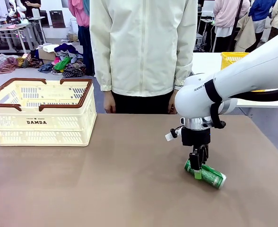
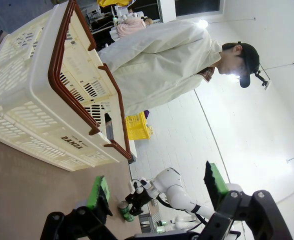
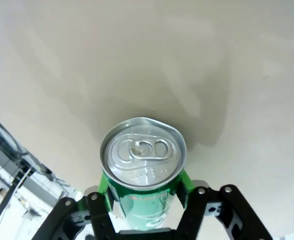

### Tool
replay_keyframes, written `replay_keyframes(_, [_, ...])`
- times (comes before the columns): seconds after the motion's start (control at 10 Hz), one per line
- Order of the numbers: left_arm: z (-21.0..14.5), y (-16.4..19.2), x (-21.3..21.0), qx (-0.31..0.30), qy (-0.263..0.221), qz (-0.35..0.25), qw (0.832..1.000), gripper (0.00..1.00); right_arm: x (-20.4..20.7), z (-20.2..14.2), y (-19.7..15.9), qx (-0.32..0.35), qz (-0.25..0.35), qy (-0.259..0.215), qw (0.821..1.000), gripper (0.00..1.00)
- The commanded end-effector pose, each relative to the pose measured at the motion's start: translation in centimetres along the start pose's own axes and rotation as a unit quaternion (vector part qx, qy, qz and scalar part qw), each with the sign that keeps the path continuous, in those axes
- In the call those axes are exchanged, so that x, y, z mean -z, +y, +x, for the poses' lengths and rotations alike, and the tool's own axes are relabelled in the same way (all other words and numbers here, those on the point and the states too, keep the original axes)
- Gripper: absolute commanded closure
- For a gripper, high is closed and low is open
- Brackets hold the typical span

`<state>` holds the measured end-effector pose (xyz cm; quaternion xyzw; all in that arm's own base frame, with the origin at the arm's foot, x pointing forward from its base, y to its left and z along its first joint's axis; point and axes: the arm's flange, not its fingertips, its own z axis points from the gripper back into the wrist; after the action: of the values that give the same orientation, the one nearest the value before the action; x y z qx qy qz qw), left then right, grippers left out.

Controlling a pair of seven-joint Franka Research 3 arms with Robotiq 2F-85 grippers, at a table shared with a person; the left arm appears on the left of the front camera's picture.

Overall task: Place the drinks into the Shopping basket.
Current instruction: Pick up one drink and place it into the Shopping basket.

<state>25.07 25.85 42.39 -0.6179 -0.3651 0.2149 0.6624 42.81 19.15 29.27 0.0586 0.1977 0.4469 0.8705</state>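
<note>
In the front view, the Shopping basket [image 1: 16, 124] sits on the left part of the brown table [image 1: 106, 184]. The green can [image 1: 211, 174] lies on its side on the table, well off to the right of the basket and outside it. The right gripper [image 1: 197, 168] comes straight down onto the can, with its fingers squeezed in on it. A person [image 1: 143, 47] in a pale jacket stands behind the table, a bit to the right of the basket.

In the left wrist view (this picture is rolled sideways), the left gripper [image 2: 156, 186] has its two green pads spread wide apart, with nothing held between them. The basket is big and close, just past the pads. Far beyond the basket the green can looks tiny, with the right arm bent over it.

In the right wrist view, the can's silver top and its pull tab face the camera. The green pads hug the can on both sides — a tight pinch — and the table is behind it.
</note>
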Motion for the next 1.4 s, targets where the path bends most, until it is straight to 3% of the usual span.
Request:
replay_keyframes(0.0, [-0.1,-0.2,-0.3,-0.004,0.006,-0.001,1.000,0.00,-3.4,-2.7,1.0,-0.011,-0.020,-0.076,0.997,1.00])
replay_keyframes(0.1, [-0.1,-0.2,-0.3,-0.004,0.006,-0.001,1.000,0.00,-5.9,-3.4,2.0,-0.009,-0.021,-0.096,0.995,1.00])
replay_keyframes(0.3, [-0.1,-0.2,-0.3,-0.004,0.006,-0.001,1.000,0.00,-10.7,-2.1,4.5,0.084,-0.004,-0.162,0.983,1.00])
replay_keyframes(0.4, [-0.1,-0.2,-0.3,-0.004,0.006,-0.001,1.000,0.00,-12.6,-0.3,5.7,0.119,-0.007,-0.200,0.972,1.00])
replay_keyframes(0.6, [-0.1,-0.2,-0.3,-0.004,0.006,-0.001,1.000,0.00,-14.9,4.9,8.7,0.099,0.079,-0.225,0.966,1.00])
replay_keyframes(0.8, [-0.1,-0.2,-0.3,-0.004,0.006,-0.001,1.000,0.00,-14.6,13.2,11.4,0.196,0.164,-0.212,0.943,1.00])
replay_keyframes(0.9, [-0.1,-0.2,-0.3,-0.004,0.006,-0.001,1.000,0.00,-13.5,17.1,12.8,0.257,0.151,-0.201,0.933,1.00])
replay_keyframes(1.0, [-0.1,-0.2,-0.3,-0.004,0.006,-0.001,1.000,0.00,-11.9,20.2,14.9,0.276,0.143,-0.180,0.933,1.00])
replay_keyframes(1.2, [-0.1,-0.2,-0.3,-0.004,0.006,-0.001,1.000,0.00,-9.2,22.4,16.9,0.298,0.088,-0.219,0.925,1.00])
replay_keyframes(1.3, [-0.1,-0.2,-0.3,-0.004,0.006,-0.001,1.000,0.00,-9.2,21.3,16.7,0.262,0.104,-0.212,0.936,1.00])
